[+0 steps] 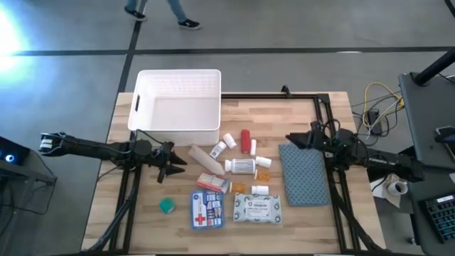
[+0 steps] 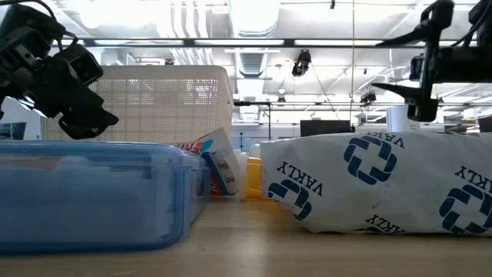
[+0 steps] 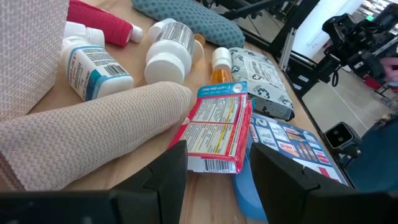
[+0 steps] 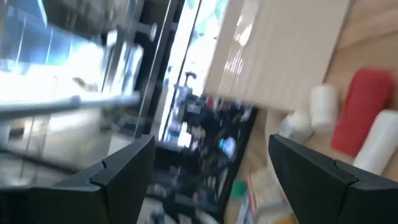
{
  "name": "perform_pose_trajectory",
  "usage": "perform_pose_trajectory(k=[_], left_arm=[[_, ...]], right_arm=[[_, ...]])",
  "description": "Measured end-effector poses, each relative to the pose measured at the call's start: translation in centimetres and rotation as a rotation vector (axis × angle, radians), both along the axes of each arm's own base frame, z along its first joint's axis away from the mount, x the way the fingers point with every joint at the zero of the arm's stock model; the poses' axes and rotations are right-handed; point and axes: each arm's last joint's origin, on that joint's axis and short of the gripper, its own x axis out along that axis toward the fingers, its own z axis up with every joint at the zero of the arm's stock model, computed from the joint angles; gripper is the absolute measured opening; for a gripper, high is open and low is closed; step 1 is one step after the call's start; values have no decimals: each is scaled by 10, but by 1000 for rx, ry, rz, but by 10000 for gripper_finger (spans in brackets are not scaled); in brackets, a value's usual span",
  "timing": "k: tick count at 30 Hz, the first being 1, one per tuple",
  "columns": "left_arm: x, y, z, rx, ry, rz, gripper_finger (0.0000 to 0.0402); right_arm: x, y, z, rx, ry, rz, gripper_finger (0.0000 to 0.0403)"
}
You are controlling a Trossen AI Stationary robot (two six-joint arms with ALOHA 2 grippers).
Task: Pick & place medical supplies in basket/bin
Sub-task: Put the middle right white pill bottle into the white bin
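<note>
**Supplies on tabletop, bin empty**

The medical supplies [image 1: 238, 186] are laid out mid-tabletop [image 1: 334, 227], just in front of the white bin [image 1: 178, 107]. The left gripper [image 1: 173, 164] is held beside the tan roll [image 1: 205, 156], jaws parted and empty. The right gripper [image 1: 293, 139] is held over the blue-grey pad [image 1: 304, 174], jaws wide and empty.

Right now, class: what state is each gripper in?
Left gripper: open, holding nothing, beside the tan roll.
Right gripper: open, holding nothing.
</note>
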Motion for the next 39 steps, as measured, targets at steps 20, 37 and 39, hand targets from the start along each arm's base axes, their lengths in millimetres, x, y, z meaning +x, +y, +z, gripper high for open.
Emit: perform_pose_trajectory(k=[20,37,39], left_arm=[[0,0,0,0,0,0,157],[0,0,0,0,-1,0,157],[0,0,0,0,-1,0,157]], right_arm=[[-6,-7,22,39,-258,-271,304],[52,32,99,-37,862,104,304],[62,38,102,-61,1020,166,304]])
